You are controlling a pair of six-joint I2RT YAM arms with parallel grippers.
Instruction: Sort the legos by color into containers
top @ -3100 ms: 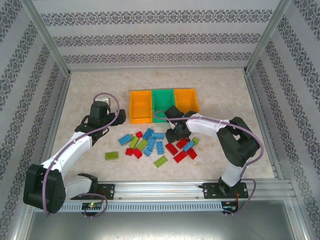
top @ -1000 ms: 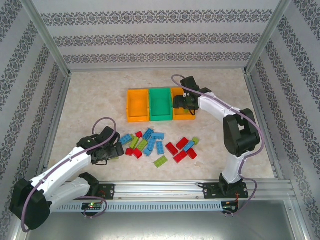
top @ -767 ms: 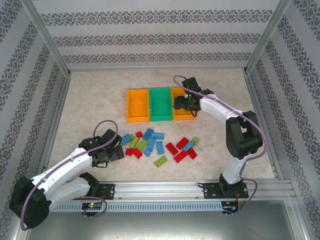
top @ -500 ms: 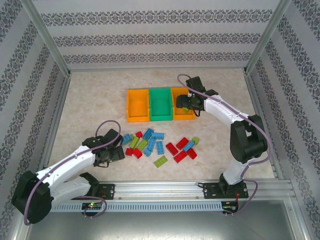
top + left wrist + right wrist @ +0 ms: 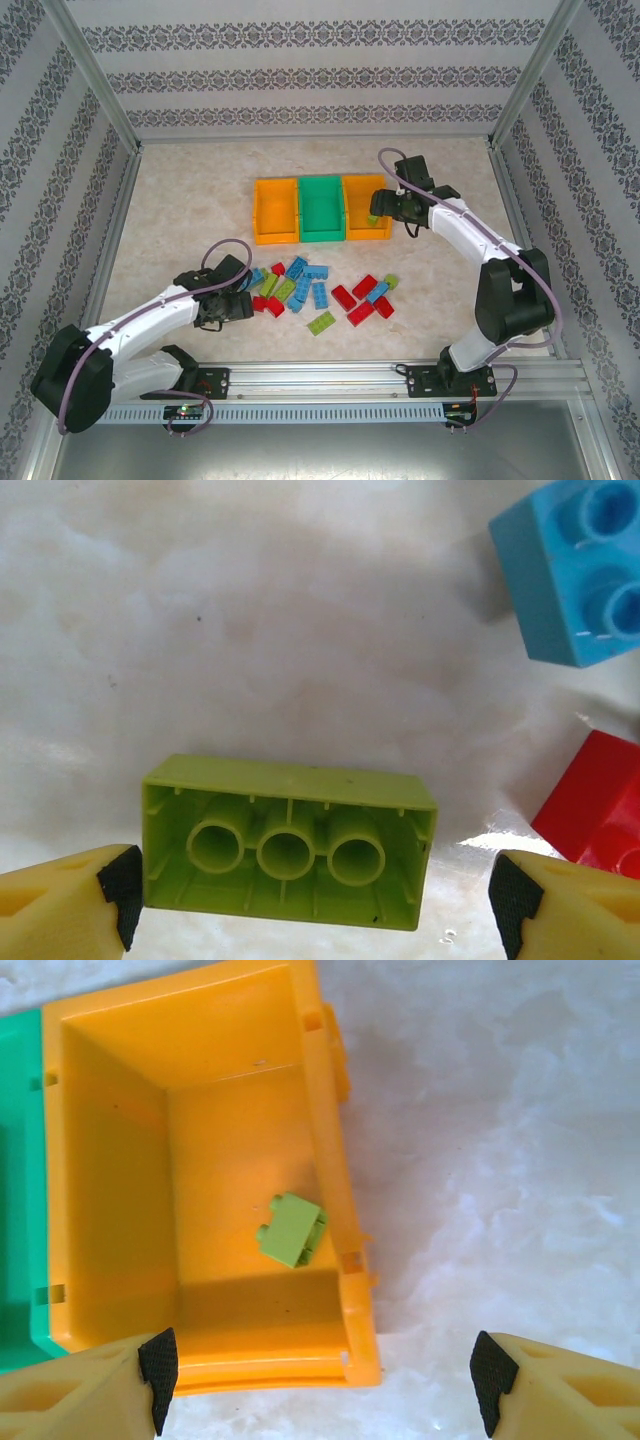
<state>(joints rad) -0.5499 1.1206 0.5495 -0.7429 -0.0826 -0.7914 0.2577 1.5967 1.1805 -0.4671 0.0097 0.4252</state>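
At the near left of the table [image 5: 180, 200], the left gripper [image 5: 318, 910] is down at the surface with its jaws wide apart around a lime green brick [image 5: 288, 845]. The brick lies upside down, hollow side up. One pad sits against or just beside the brick's left end; the other stands apart from its right end, so nothing is clamped. A blue brick [image 5: 570, 570] and a red brick [image 5: 595, 805] lie just right of it.

Farther in, the loose legos [image 5: 315, 290] are scattered in a band across the middle of the table, blue, red and lime green mixed.

Beyond them three bins stand side by side, touching: the left orange bin [image 5: 278, 238], the green bin [image 5: 323, 236] and the right orange bin [image 5: 330, 1160]. The right gripper [image 5: 325, 1375] hangs above the right orange bin's near right corner, jaws spread wide and empty. A small lime green piece [image 5: 292, 1230] lies on that bin's floor, near its right wall.
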